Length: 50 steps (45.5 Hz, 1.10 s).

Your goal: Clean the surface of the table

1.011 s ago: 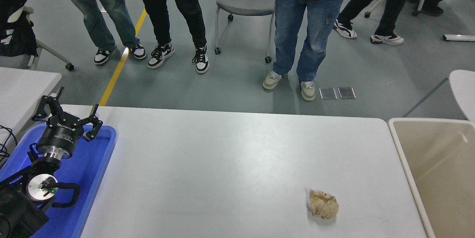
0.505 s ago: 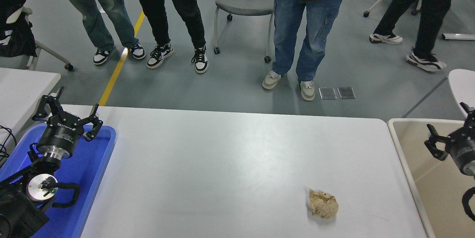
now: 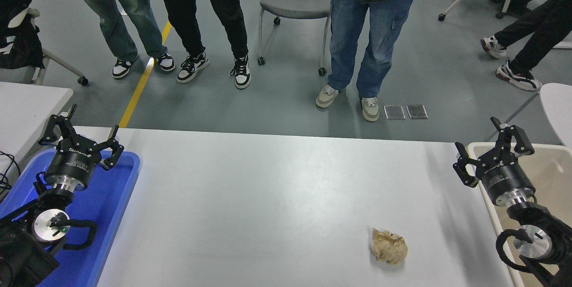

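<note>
One crumpled tan paper ball (image 3: 389,245) lies on the table surface (image 3: 268,188), toward its near right part. Well apart from it, the right gripper (image 3: 490,150) hangs with fingers spread wide over the beige bin's (image 3: 549,179) left edge. Parked above the blue tray (image 3: 105,215), the left gripper (image 3: 82,137) is likewise splayed.

Matte smooth table surface (image 3: 277,188); crumpled paper wad (image 3: 389,246).
</note>
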Available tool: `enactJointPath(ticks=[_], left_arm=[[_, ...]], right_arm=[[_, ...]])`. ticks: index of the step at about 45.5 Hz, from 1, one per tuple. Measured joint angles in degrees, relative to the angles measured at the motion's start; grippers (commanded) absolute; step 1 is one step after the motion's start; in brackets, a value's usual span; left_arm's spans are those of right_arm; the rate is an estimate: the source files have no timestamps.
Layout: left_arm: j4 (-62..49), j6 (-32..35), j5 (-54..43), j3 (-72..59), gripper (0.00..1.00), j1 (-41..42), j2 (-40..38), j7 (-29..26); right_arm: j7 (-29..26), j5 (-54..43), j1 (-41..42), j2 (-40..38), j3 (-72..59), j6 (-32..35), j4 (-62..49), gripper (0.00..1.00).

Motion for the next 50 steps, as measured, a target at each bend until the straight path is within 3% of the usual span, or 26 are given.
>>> enactJointPath(ticks=[21,36,50], left_arm=[[0.0,0.0,0.01,0.0,1.0,-0.01,0.0,0.0],[0.0,0.0,0.01,0.0,1.0,-0.1,0.0,-0.01],[0.0,0.0,0.03,0.0,1.0,-0.1,0.0,-0.01]], right_arm=[[-0.71,0.7,1.49,0.41,-2.16,-2.59,0.48,0.99],[-10.27,-0.15,1.75,-8.3,-3.13,-3.03,12.41,0.99],[-21.96,-11.65,2.25,-18.81,-8.33,-6.2,29.8,0.97]])
